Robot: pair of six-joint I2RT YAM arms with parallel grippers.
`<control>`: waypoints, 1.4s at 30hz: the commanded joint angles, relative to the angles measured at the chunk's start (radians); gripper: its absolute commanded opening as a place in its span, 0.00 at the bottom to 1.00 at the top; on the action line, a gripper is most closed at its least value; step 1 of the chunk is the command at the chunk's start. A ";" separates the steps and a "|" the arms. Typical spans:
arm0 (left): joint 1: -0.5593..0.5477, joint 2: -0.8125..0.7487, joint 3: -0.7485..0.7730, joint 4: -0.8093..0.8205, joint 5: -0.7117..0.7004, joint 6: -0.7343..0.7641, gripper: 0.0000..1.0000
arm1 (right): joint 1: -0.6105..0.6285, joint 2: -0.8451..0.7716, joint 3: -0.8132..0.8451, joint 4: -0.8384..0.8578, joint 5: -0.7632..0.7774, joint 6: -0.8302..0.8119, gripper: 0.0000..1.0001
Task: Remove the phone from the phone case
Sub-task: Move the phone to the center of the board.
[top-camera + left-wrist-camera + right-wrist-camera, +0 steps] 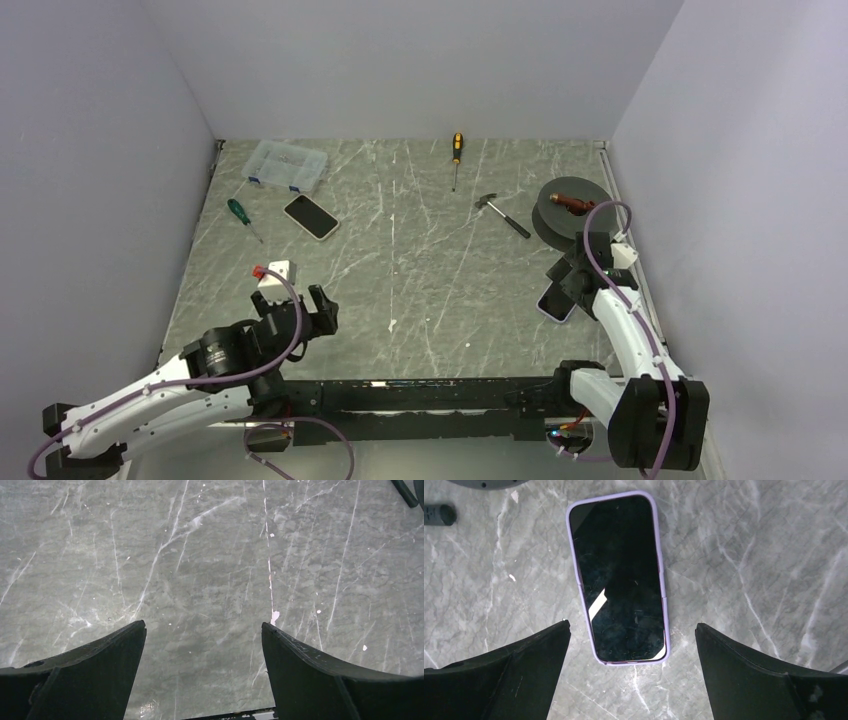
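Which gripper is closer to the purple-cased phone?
Right. The right gripper hangs open just above the phone; the left gripper sits far off to the phone's left.

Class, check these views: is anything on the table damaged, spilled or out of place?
Nothing stands out. The phone lies flat, screen up, inside its purple case, beneath the open right gripper.

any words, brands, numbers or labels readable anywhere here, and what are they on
None can be read.
cased phone: screen dark and blank.
purple case: no logo on the visible rim.
second phone: screen dark.
orange screwdriver, green screwdriver, hammer, clear box: any markings too small to tell.
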 commanded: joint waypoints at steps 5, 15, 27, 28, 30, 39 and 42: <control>-0.005 -0.012 -0.041 0.110 0.027 0.067 0.91 | 0.014 0.026 -0.006 0.060 -0.038 -0.017 1.00; -0.005 0.048 -0.020 0.091 0.031 0.057 0.91 | 0.020 0.137 0.006 0.063 -0.038 0.016 0.98; -0.005 0.056 -0.045 0.111 0.061 0.034 0.91 | 0.040 0.217 -0.012 0.108 -0.005 0.035 0.97; -0.005 0.059 -0.044 0.109 0.063 0.032 0.92 | 0.042 0.225 -0.011 0.110 -0.002 0.036 0.97; -0.005 0.063 -0.043 0.113 0.067 0.033 0.91 | 0.046 0.241 -0.008 0.112 0.005 0.036 0.96; -0.005 0.083 -0.045 0.125 0.078 0.024 0.92 | 0.052 0.275 -0.009 0.136 -0.026 0.006 0.88; -0.005 0.093 -0.039 0.120 0.084 0.020 0.91 | 0.074 0.280 -0.003 0.138 -0.028 -0.004 0.79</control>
